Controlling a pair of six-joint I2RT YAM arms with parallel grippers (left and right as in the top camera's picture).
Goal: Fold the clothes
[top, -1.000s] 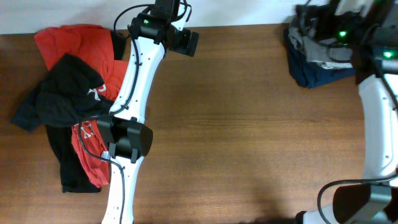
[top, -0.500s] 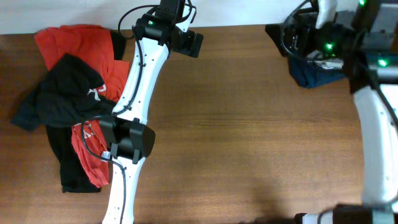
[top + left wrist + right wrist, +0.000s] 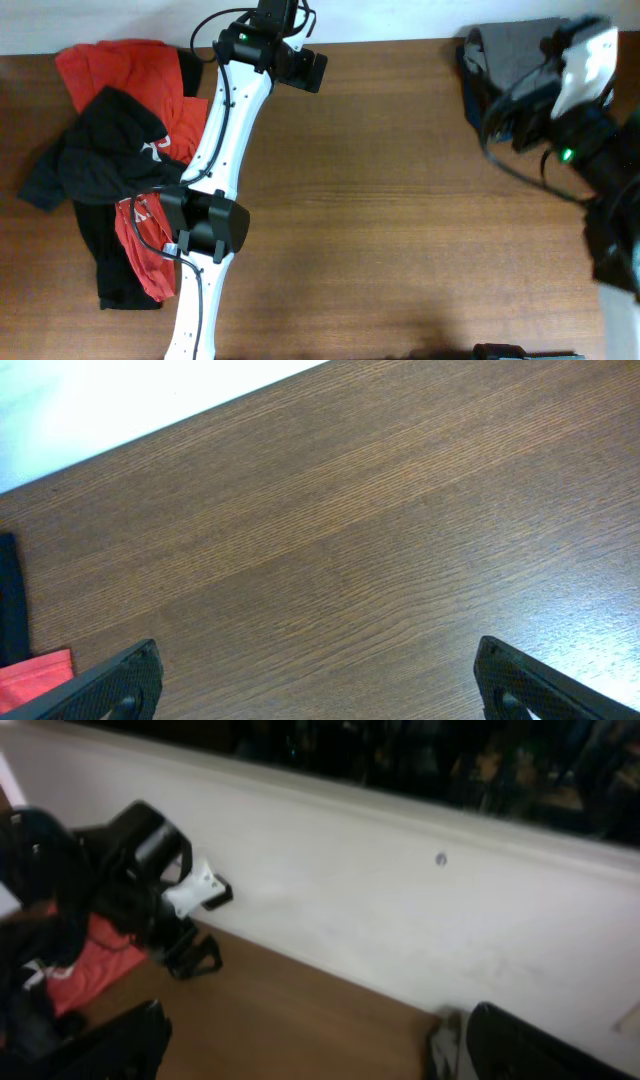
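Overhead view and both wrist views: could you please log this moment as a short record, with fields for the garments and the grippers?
left pile: crumpled red shirt partly under a black white-printed shirt
far right corner: grey garment, partly hidden by the right arm
left gripper: open, empty, over the bare brown wooden table
right gripper: open, empty, pointed toward the white wall
folding: shirts in left pile not yet folded
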